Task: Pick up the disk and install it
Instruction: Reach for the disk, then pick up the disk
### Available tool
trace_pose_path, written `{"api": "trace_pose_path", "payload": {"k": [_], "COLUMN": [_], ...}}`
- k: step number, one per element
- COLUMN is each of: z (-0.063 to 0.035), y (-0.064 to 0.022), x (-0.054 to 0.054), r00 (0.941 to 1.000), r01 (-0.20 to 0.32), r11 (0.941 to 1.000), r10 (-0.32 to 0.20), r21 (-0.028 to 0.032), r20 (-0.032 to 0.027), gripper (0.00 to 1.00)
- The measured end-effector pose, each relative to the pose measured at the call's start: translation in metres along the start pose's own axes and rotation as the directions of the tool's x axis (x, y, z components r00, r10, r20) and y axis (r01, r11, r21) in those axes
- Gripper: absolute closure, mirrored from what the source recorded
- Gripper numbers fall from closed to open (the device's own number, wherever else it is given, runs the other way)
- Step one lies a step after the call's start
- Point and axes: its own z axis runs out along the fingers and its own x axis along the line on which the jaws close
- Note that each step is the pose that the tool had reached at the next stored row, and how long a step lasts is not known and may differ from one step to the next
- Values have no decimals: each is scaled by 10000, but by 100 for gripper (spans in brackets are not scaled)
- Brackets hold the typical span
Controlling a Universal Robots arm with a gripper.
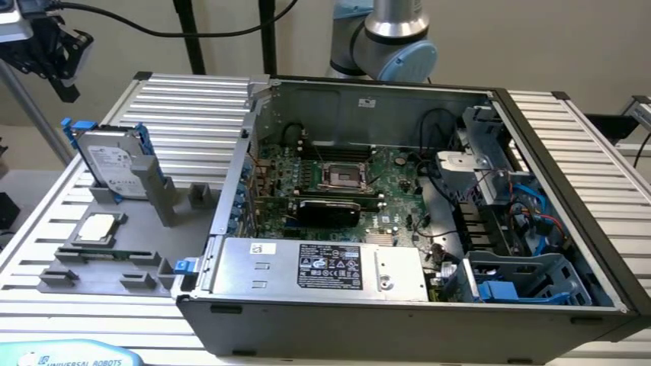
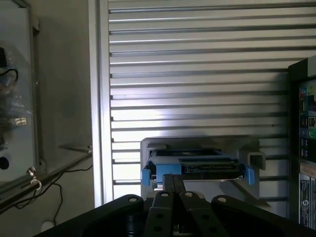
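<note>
The disk [image 1: 110,162] is a silver-grey drive with a white label and blue rails. It stands on edge in a grey holder [image 1: 152,200] on the slatted table, at the exterior view's left. My gripper [image 1: 61,80] hangs high above and behind it, well apart from it. In the wrist view the disk [image 2: 197,165] appears edge-on, straight beyond my gripper [image 2: 173,177]. The two fingers are pressed together with nothing between them.
An open computer case [image 1: 407,305] fills the middle and the exterior view's right, with motherboard [image 1: 336,179], silver box with black label [image 1: 325,267] and blue drive cage [image 1: 524,278]. A small square chip [image 1: 97,227] lies on the grey fixture. A tripod leg [image 1: 36,114] stands behind the disk.
</note>
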Motion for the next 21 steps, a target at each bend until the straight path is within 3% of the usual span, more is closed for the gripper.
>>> {"api": "trace_pose_path", "payload": {"k": [14,18,21], "z": [1,16,34], "y": [2,3,1], "x": [-14,-38,-39], "r00": [10000,9986,9941], "r01": [58,532,1081], "r11": [10000,9986,9941], "r10": [-58,-532,-1081], "r21": [1,4,7], "r20": [-4,-25,-53], "gripper": [89,89,89]}}
